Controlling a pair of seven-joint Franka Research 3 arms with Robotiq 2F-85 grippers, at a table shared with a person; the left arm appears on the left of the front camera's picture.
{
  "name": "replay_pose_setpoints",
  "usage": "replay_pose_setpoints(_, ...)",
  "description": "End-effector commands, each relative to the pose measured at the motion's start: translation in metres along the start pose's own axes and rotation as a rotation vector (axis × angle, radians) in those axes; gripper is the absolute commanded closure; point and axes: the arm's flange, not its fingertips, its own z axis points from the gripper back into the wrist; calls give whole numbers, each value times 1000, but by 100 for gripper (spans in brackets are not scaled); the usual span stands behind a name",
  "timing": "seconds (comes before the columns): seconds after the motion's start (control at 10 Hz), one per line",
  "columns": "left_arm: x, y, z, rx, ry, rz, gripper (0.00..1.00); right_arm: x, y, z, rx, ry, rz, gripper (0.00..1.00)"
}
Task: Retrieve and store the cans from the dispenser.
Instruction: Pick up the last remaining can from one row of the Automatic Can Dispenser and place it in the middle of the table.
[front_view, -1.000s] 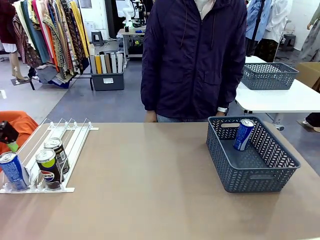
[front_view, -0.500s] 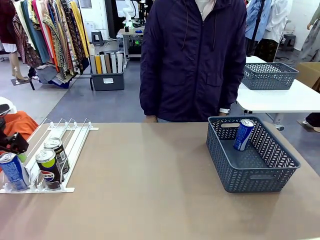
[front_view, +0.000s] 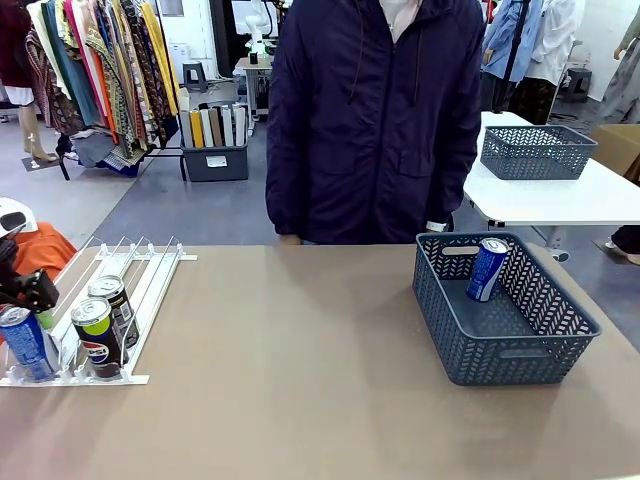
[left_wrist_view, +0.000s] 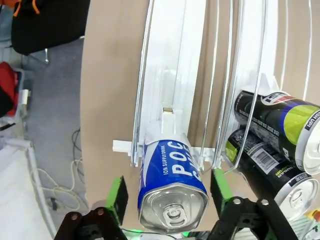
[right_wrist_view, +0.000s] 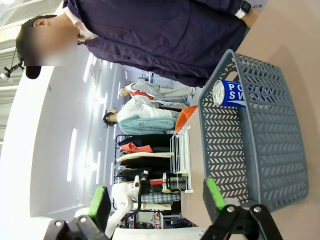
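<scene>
While the left gripper (left_wrist_view: 169, 179) hangs over the low end of the dispenser (front_view: 150, 275), its green pads (left_wrist_view: 118, 197) stand wide apart. One is on each side of the blue can (left_wrist_view: 172, 185), and as far as the left wrist view tells, neither touches it. That can sits at the front of the outermost lane, top towards the camera, up against the stops. Two black cans (left_wrist_view: 272, 122) lie one behind the other in the next lane over, close beside the far pad. Now, how will the blue can handle? I judge it smooth, round and thin-walled: stiff along its length, easy to dent across the middle, and slick under a pad. If it is sealed and full it will have some weight, so a light pinch near the rim could let it swing or slip. The best hold looks to be square across the printed body, below the top shoulder, pads flat on opposite sides, firm but not crushing. Thin rails run right beside it, so the fingers need to go down between wire and can. On the other side, the right gripper (right_wrist_view: 156, 186) is spread open with nothing in it. It looks towards the grey basket (right_wrist_view: 225, 145), where a second blue can (right_wrist_view: 235, 94) leans against the wall, and the person (front_view: 375, 120) stands behind the table (front_view: 300, 400).
</scene>
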Motion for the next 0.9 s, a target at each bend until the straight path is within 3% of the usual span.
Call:
replay_pose_setpoints(0.0,2,-2,0,30,-13,12,100,0,5,1,4,7,-16,0)
replay_pose_setpoints(0.6,2,-5,4,0,-18,14,100,0,5,1,4,7,-16,0)
replay_pose_setpoints(0.8,-8,-17,32,15,-93,-7,100,0,5,1,4,7,-16,0)
